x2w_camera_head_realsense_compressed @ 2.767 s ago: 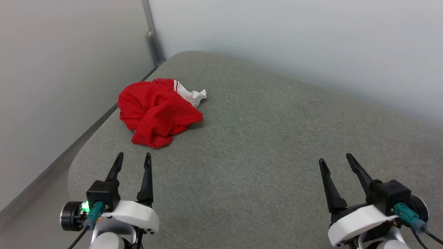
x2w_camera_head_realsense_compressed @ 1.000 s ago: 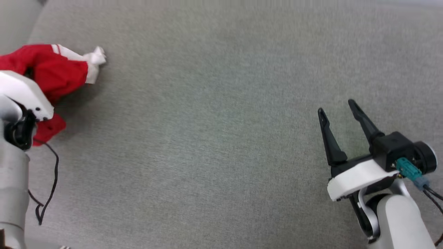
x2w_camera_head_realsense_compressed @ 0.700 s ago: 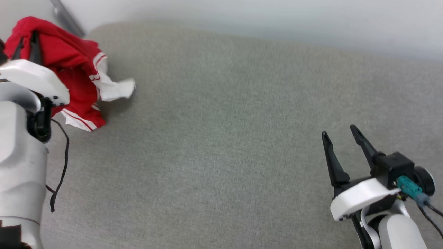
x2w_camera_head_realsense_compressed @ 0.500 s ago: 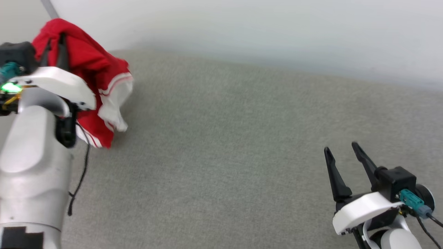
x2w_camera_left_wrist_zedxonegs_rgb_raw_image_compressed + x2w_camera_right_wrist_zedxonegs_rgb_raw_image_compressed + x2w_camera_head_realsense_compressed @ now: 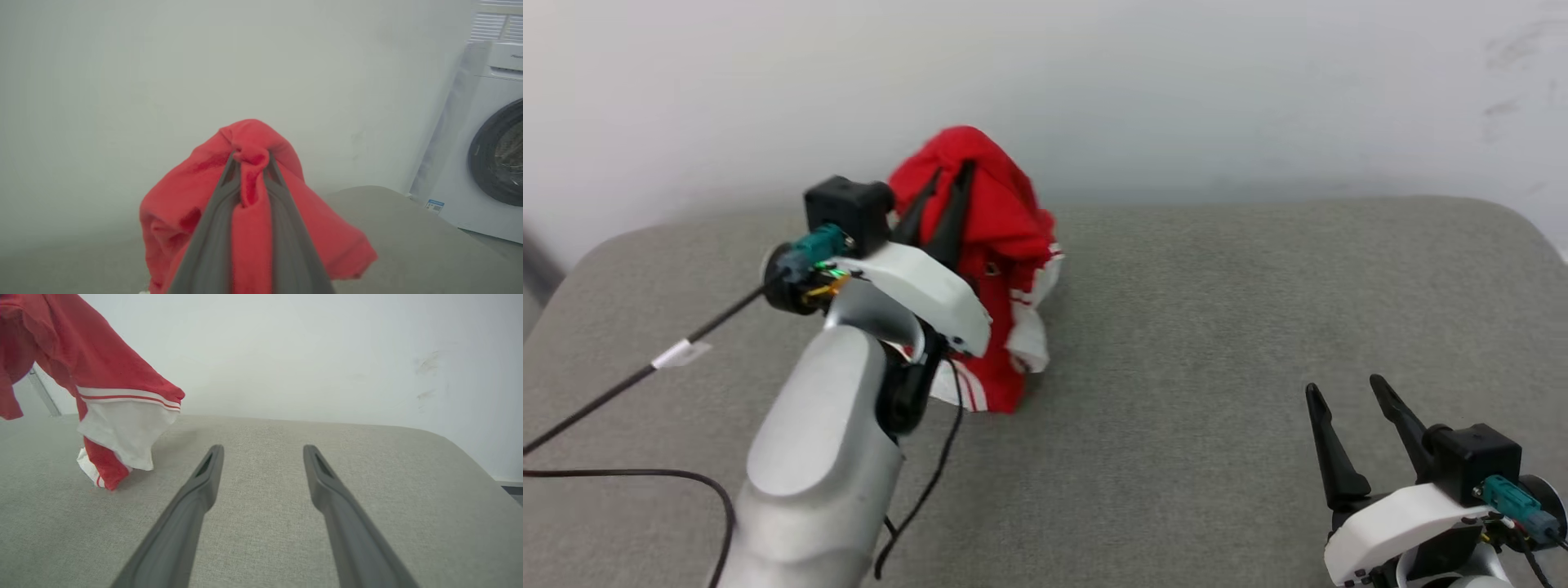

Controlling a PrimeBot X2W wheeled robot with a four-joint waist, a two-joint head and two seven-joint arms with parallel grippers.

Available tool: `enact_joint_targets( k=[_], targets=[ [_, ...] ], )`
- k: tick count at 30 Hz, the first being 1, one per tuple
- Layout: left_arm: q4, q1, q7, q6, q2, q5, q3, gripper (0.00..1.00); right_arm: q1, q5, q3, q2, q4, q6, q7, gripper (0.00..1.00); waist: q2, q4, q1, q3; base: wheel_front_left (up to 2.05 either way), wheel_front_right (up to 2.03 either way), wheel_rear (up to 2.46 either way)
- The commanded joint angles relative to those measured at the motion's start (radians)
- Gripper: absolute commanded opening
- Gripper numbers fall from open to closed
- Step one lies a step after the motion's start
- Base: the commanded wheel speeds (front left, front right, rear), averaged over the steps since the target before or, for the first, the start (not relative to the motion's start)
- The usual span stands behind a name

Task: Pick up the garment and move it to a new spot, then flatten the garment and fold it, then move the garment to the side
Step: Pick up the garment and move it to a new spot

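The garment [image 5: 992, 245], a red jersey with white sleeves and striped trim, hangs bunched from my left gripper [image 5: 950, 173], which is shut on a fold of red cloth at its top. The left wrist view shows the garment [image 5: 253, 212] pinched between the two fingers [image 5: 229, 179] and draped over them. Its lowest part touches the grey cushion [image 5: 1176, 327] near the back middle. In the right wrist view the garment [image 5: 102, 392] hangs at the upper left, a white sleeve showing. My right gripper [image 5: 1343, 390] stands open at the lower right above the cushion, holding nothing. The lettering is hidden.
The grey cushion has rounded edges at the left [image 5: 572, 269] and right [image 5: 1527, 229]. A pale wall [image 5: 1176, 82] rises right behind it. A washing machine [image 5: 490, 163] stands to the right in the left wrist view. Black cables [image 5: 621, 392] trail from my left arm.
My left gripper closed on the crumpled garment at the cushion's far left corner, lifted it and carried it toward the back middle. The head camera swung along. The right gripper stayed open.
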Motion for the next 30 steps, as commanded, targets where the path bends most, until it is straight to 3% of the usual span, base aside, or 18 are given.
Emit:
enact_joint_targets(
  k=[1, 8, 15, 16, 17, 18, 25, 30],
  targets=[
    [-0.015, 0.030, 0.008, -0.003, -0.006, -0.007, -0.011, 0.00, 0.013, 0.003, -0.002, 0.002, -0.007, -0.001, 0.001, 1.00, 0.0000, -0.055, 0.0002, -0.001, 0.00, 0.00, 0.00],
    [-0.041, 0.218, 0.036, 0.006, -0.046, -0.044, -0.093, 0.00, 0.021, 0.015, -0.003, 0.002, -0.017, -0.001, 0.005, 1.00, 0.0000, -0.113, 0.0002, 0.044, 0.00, 0.00, 0.00],
    [0.039, 0.383, 0.071, 0.004, -0.054, -0.058, -0.170, 0.03, -0.008, 0.033, 0.005, 0.002, -0.002, -0.001, -0.020, 1.00, 0.0000, -0.109, 0.0002, 0.100, 0.00, 0.00, 0.00],
    [0.051, 0.400, 0.078, 0.001, -0.054, -0.062, -0.177, 0.34, -0.009, 0.033, 0.008, 0.002, 0.003, -0.001, -0.023, 1.00, 0.0000, -0.105, 0.0002, 0.100, 0.00, 0.00, 0.00],
    [0.058, 0.412, 0.080, -0.001, -0.054, -0.066, -0.184, 0.59, -0.010, 0.036, 0.010, 0.002, 0.009, -0.001, -0.026, 1.00, 0.0000, -0.100, 0.0002, 0.100, 0.00, 0.00, 0.00],
    [0.061, 0.416, 0.077, -0.004, -0.053, -0.065, -0.190, 1.00, -0.011, 0.036, 0.010, 0.002, 0.014, -0.001, -0.030, 1.00, 0.0000, -0.094, 0.0002, 0.098, 0.00, 0.00, 0.00],
    [-0.033, 0.385, -0.058, -0.001, -0.037, -0.028, -0.188, 1.00, -0.008, 0.026, -0.007, 0.001, 0.031, -0.001, -0.030, 1.00, 0.0000, -0.029, 0.0002, 0.056, 0.00, 0.00, 0.00],
    [-0.114, 0.367, -0.123, 0.047, -0.007, -0.003, -0.148, 1.00, 0.005, 0.019, -0.021, 0.001, 0.027, -0.001, -0.021, 1.00, 0.0000, 0.006, 0.0002, 0.019, 0.00, 0.00, 0.00]
  ],
)
